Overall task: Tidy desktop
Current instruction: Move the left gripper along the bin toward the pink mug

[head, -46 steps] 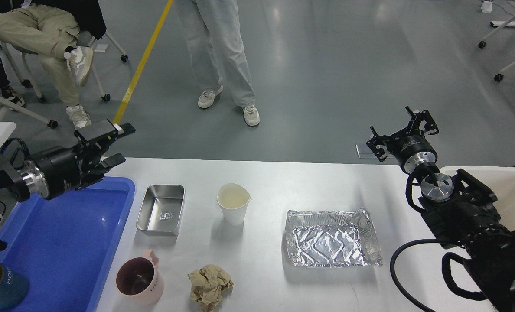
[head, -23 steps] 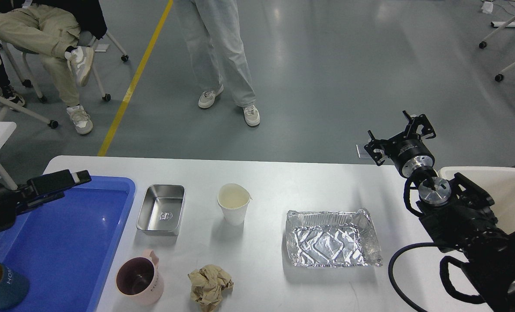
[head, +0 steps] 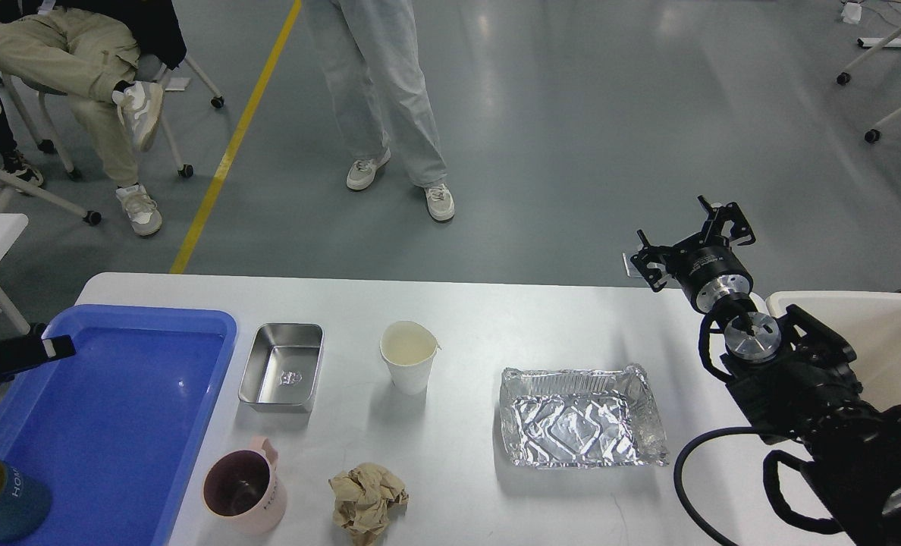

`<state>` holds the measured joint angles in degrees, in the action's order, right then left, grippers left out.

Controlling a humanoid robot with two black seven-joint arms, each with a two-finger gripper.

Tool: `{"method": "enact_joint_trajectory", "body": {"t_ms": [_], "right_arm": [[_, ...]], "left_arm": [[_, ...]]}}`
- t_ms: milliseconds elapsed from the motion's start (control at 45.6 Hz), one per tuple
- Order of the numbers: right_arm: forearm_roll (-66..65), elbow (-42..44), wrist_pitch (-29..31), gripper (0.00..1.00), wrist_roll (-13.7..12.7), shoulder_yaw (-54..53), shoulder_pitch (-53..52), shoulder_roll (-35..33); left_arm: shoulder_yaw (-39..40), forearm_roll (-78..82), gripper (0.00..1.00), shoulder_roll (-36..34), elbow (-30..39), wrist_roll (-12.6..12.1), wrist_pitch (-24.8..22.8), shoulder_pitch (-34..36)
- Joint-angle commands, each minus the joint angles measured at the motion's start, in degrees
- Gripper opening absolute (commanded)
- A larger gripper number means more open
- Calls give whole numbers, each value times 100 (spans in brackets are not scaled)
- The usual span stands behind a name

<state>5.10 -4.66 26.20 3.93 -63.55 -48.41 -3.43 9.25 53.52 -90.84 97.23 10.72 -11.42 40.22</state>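
Above the desktop (head: 481, 318) far edge, the right pincer (head: 689, 239) hovers

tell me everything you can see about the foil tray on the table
The foil tray is a shallow rectangular container of crinkled, shiny aluminium with a rolled, slightly bent rim. It looks empty and sits flat, open side up, on the white desktop, right of the paper cup. Nothing touches it but the desktop; the right gripper is well clear of it, beyond the far edge.

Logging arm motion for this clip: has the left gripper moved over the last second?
Yes. The left gripper has pulled back left and down, from beyond the blue tray's far right corner to its left edge, now mostly out of view.
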Motion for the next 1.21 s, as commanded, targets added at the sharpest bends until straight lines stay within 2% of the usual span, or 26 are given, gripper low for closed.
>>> {"method": "enact_joint_trajectory", "body": {"t_ms": [0, 110, 438, 636, 767, 833, 1009, 1096, 1184], "right_arm": [[0, 0, -1, 100, 2, 0, 42, 26], [0, 0, -1, 100, 29, 0, 60, 44], [0, 0, -1, 100, 55, 9, 86, 79], [0, 0, -1, 100, 55, 9, 86, 79], [0, 0, -1, 100, 64, 9, 86, 79], [0, 0, -1, 100, 64, 9, 86, 79], [0, 0, -1, 100, 64, 18, 95, 79], [0, 0, -1, 100, 64, 18, 95, 79], [0, 0, -1, 100, 64, 18, 86, 79]], "left_arm": [[-2, 176, 96, -83, -169, 158, -62, -67], [7, 212, 96, -39, -249, 308, -176, -85], [16, 203, 96, -48, -284, 299, -773, -76], [156, 194, 96, -92, -328, 309, -1828, 56], [148, 168, 96, -13, -574, 238, -1802, 65], [130, 168, 96, 22, -653, 142, -1680, 38], [95, 168, 96, 444, -715, -526, -1530, 56], [95, 176, 96, 646, -715, -676, -1425, 47], [60, 176, 96, 918, -714, -781, -1100, -14]]}}
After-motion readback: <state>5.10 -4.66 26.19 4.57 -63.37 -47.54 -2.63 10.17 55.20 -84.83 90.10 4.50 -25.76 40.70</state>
